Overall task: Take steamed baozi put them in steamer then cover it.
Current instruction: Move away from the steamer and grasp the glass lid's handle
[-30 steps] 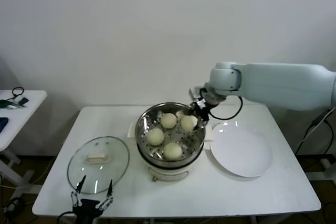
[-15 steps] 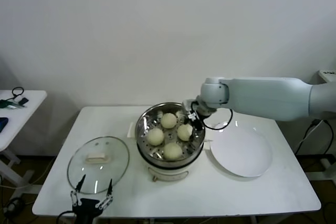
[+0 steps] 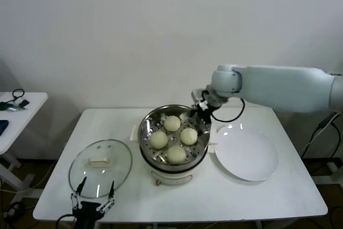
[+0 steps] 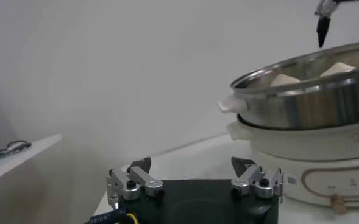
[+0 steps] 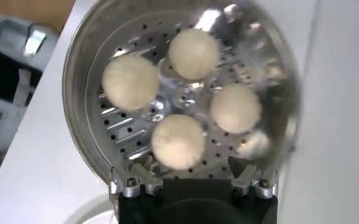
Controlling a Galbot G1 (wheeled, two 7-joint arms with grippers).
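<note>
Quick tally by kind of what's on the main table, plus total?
Steamed baozi: 4, all in the steamer
Steamer: 1
Glass cover: 1
White plate: 1
Total: 7

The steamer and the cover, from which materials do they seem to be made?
Steamer: apparently polished stainless steel, mirror-bright with a perforated tray, on a matte white base, probably plastic. Cover: seemingly clear glass, since the table shows through it, with a thin metal-looking rim and a white handle.
</note>
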